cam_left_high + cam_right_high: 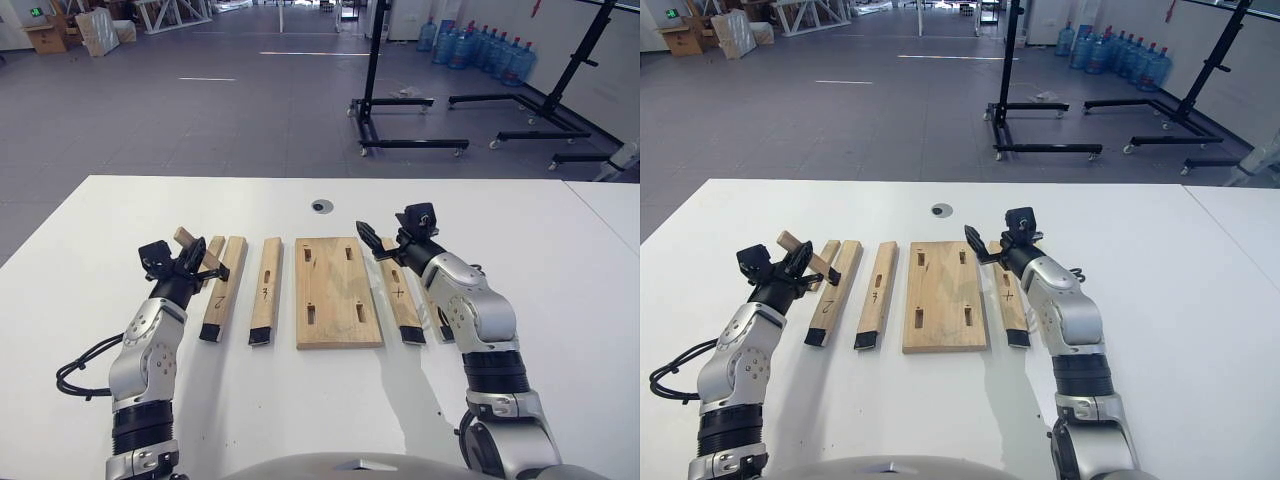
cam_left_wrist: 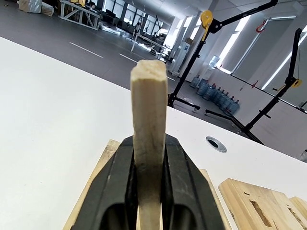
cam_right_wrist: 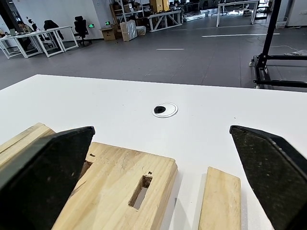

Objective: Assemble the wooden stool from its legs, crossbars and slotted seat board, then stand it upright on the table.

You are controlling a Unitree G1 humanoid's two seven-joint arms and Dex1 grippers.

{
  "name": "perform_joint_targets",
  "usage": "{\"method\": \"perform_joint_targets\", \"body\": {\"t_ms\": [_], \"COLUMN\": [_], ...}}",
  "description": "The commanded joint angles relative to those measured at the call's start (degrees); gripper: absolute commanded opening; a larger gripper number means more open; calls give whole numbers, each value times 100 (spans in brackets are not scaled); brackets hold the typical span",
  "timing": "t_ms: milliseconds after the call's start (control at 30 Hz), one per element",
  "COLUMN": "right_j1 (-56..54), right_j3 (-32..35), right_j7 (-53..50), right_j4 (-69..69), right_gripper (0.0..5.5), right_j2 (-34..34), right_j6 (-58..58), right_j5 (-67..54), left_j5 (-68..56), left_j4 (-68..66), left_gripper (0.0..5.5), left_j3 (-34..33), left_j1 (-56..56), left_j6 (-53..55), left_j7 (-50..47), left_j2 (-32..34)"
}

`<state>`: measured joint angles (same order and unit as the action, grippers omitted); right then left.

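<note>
The slotted seat board [image 1: 337, 292] lies flat at the table's middle. Left of it lie wooden legs [image 1: 265, 290] [image 1: 224, 288], and another leg [image 1: 400, 297] lies along its right side. My left gripper [image 1: 185, 266] hovers over the leftmost legs, shut on a short wooden crossbar [image 2: 148, 110] that sticks out past its black fingers [image 2: 115, 191]. My right gripper [image 1: 385, 242] is open wide above the seat board's far right corner [image 3: 120, 187] and the leg beside it [image 3: 220, 201]. Nothing is between its fingertips [image 3: 43, 167].
A round cable hole [image 1: 321, 206] sits in the white table [image 1: 520, 230] behind the board. A black cable [image 1: 75, 375] loops by my left arm. Black rolling stands [image 1: 410, 110] and water bottles are on the floor beyond.
</note>
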<state>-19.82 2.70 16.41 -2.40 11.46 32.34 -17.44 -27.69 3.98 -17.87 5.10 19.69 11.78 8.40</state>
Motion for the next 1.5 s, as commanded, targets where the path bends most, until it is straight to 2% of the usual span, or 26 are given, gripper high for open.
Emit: {"method": "perform_joint_targets", "body": {"t_ms": [33,600,1067,1433,1500], "right_j1": [-78,15,93,85,79], "right_j3": [-13,-31,-75,-109,-112], "right_j7": [-10,-21,-58,-30,-30], "right_j4": [30,-17,-92,-52,-43], "right_gripper": [519,519,519,519,519], "right_j2": [-20,-22,-88,-96,-101], "right_j6": [61,89,117,90,81], "right_j5": [19,12,31,38,39], "left_j5": [85,1606,2121,1959,1899], "left_j4": [-108,-543,-1043,-1100,-1071], "left_gripper": [38,38,38,38,83], "left_j3": [44,980,1378,1253,1208], "left_j1": [14,-399,-528,-483,-467], "left_j6": [-23,-1055,-1288,-1305,-1307], "left_j7": [-33,77,100,18,17], "left_j2": [16,339,432,368,353]}}
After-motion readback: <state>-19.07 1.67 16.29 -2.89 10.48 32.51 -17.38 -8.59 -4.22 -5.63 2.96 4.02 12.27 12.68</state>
